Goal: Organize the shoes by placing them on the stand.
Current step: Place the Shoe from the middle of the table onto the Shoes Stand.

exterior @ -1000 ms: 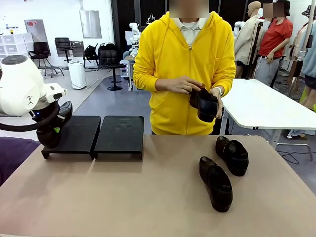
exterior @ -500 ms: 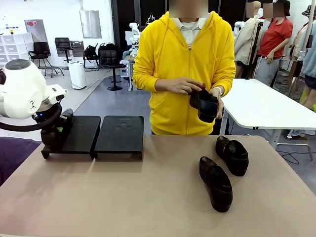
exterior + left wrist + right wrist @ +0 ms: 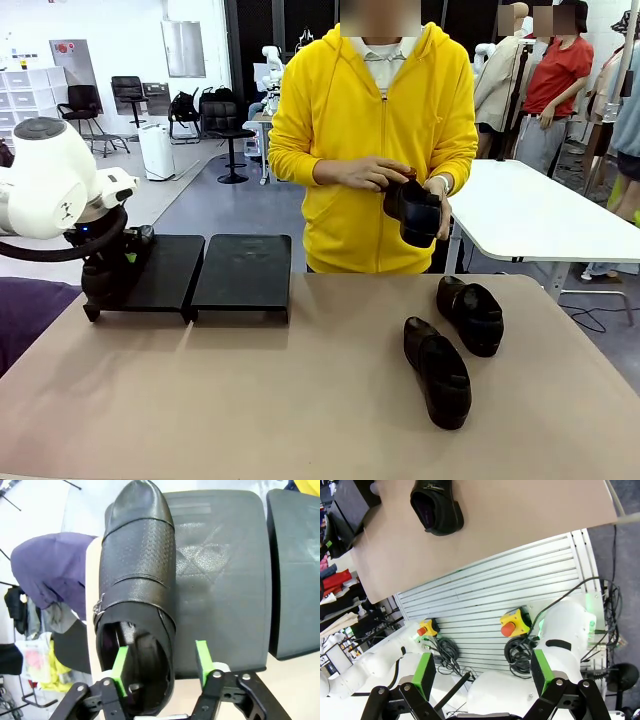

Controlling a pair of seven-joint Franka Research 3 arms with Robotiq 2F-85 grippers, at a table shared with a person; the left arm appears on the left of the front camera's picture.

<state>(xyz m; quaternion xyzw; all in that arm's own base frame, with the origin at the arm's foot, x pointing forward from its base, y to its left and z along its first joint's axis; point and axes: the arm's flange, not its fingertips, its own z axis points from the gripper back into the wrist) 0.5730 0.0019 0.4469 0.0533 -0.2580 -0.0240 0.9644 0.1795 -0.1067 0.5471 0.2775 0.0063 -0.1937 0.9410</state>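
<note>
So the first shoe (image 3: 137,570) is down on the stand (image 3: 220,580) now. It's lying along the outer edge of the left panel, toe pointing away from the wrist camera.

What's just changed: a second ago the left gripper (image 3: 161,661) was clamped shut on the shoe's collar, and now its jaws have spread apart. One green pad (image 3: 120,662) sits inside the shoe's opening. The other hangs outside over the panel with a clear gap to the leather, so it's open and not really holding anything. Can't tell if the inner pad brushes the lining.

I'd read that as shoe one delivered, three to go. Two more shoes (image 3: 437,372) lie on the table (image 3: 250,420) off to the right, well apart from the stand. The person's hands (image 3: 372,172) hold the fourth shoe (image 3: 420,215). The right gripper (image 3: 482,670) is wide open and empty, hanging out past the table's edge.
</note>
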